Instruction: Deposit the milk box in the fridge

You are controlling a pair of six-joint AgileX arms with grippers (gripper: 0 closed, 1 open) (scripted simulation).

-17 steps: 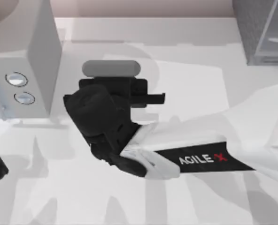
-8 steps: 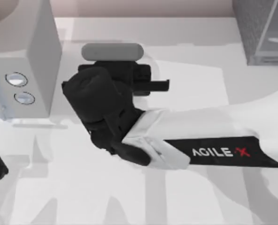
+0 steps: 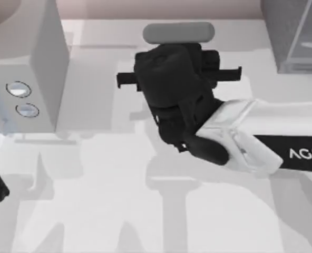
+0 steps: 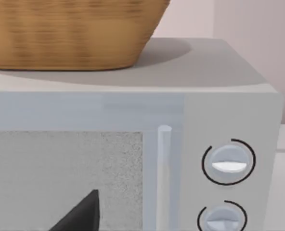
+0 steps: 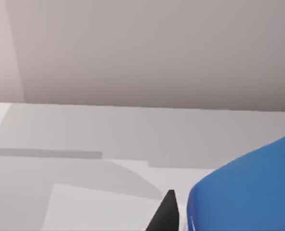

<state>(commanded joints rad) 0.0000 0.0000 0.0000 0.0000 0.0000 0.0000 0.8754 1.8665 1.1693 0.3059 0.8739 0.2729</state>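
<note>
One milk box (image 5: 248, 192) — blue, close beside the right tool's fingertip (image 5: 165, 214).

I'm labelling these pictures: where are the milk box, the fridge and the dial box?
milk box (image 5: 248, 192): right wrist view, on its blue side.
fridge (image 3: 282, 31): top view, on its dark mesh wall at the table's far right.
dial box (image 4: 229, 161): left wrist view, on its upper round dial.

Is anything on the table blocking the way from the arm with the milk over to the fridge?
No, nothing visible. The table between the right pincer and the fridge at the top view's far right looks bare. The milk box sits by that pincer.
</note>
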